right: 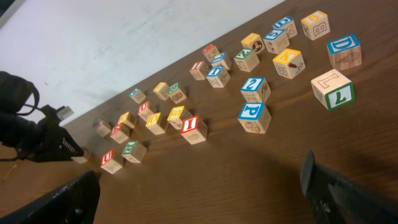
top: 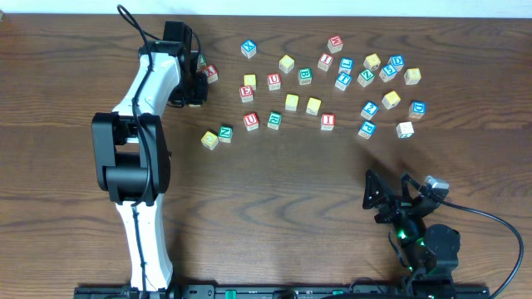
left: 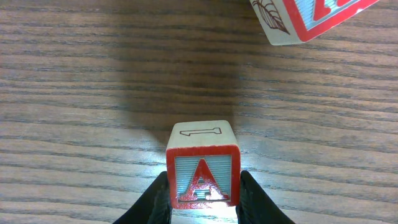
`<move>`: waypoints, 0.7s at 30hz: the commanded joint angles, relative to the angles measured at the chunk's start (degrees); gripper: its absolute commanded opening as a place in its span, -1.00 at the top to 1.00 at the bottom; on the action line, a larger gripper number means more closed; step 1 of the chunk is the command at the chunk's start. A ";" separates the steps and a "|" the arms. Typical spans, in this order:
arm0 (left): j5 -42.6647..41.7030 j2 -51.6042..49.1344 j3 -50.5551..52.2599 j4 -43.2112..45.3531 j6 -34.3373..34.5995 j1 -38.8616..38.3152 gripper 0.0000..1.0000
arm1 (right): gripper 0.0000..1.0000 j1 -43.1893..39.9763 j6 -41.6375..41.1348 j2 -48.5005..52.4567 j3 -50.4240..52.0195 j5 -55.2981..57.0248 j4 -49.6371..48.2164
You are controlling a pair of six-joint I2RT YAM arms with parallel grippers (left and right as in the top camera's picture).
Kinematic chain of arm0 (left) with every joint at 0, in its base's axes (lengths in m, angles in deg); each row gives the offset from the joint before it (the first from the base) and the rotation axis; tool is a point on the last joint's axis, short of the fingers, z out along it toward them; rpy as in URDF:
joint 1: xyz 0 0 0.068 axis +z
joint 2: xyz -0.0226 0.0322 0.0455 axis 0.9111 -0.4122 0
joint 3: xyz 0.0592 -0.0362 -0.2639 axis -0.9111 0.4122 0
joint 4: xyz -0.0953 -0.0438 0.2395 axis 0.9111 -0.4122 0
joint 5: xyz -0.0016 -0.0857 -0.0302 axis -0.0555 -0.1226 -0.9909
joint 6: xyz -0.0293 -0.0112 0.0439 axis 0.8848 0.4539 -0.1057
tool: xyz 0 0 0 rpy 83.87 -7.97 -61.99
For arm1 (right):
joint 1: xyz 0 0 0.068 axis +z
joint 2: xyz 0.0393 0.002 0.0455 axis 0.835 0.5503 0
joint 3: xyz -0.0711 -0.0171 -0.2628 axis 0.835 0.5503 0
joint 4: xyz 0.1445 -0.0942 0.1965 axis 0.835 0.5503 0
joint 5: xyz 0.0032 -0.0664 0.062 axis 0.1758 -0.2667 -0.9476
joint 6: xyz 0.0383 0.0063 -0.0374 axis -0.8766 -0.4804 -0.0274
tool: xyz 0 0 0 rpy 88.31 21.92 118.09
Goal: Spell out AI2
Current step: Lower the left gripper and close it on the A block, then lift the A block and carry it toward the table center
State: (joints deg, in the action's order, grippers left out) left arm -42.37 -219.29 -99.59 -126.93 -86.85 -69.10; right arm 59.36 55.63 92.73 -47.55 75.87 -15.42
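My left gripper (top: pixel 198 85) is at the far left of the table. In the left wrist view its two fingers (left: pixel 203 205) press both sides of a red-framed A block (left: pixel 203 174) at table level. Another red-edged block (left: pixel 311 18) lies just beyond it, apart from it. A red I block (top: pixel 327 121) and a blue 2 block (top: pixel 369 109) lie among the loose blocks; they also show in the right wrist view as the I block (right: pixel 191 126) and the 2 block (right: pixel 254 86). My right gripper (top: pixel 386 195) is open and empty at the near right.
Several letter blocks are scattered across the far middle and right. A yellow block (top: pixel 209 139) and a green N block (top: pixel 225 133) lie near the left arm. A white L block (top: pixel 405 129) and a blue P block (top: pixel 366 129) are closest to the right gripper.
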 commanded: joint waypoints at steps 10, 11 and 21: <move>0.55 -0.94 -0.76 -0.55 -0.33 0.13 0.63 | -0.99 -0.42 -0.24 -0.20 0.07 -0.15 0.20; 0.52 -0.76 -0.76 -0.59 -0.33 0.13 0.63 | -0.98 -0.42 -0.24 -0.20 0.07 -0.13 0.20; 0.46 6.43 -0.79 -0.66 -0.33 0.13 0.63 | -0.99 -0.42 -0.24 -0.20 0.07 -0.15 0.20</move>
State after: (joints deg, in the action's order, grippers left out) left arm -42.37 -218.29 -99.59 -127.32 -86.85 -69.10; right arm 59.36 55.63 92.73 -47.57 75.89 -15.42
